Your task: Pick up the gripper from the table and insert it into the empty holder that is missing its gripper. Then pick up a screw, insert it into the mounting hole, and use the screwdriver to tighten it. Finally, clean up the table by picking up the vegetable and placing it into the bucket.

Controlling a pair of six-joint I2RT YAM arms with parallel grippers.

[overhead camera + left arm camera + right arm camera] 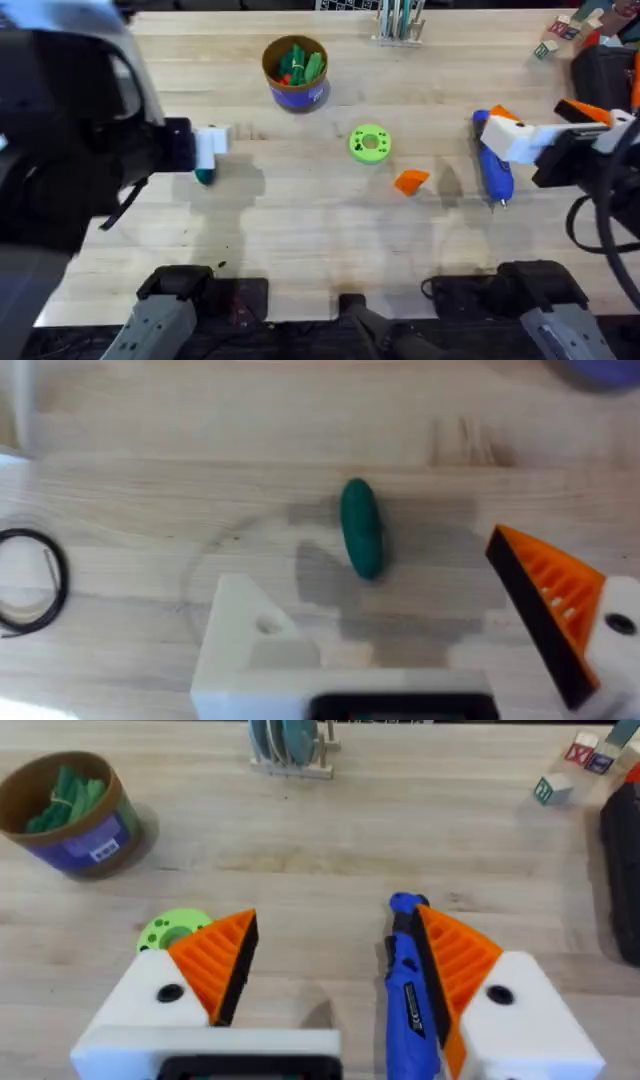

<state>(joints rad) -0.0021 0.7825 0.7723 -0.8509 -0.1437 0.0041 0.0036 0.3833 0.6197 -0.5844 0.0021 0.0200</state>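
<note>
The left arm rises close under the overhead camera as a large dark mass at the left and reaches toward the middle, ending in the left hand [208,155], whose white tip points right and hangs low above the counter [320,240]. In its wrist view that hand [420,650] stands wide open: one finger is a bare white block with a small round hole, the other carries an orange ribbed pad [555,615]. The right arm comes in from the right edge. The right hand [510,135] points left, and in its wrist view [335,980] both white fingers wear orange ribbed pads, set well apart.
</note>
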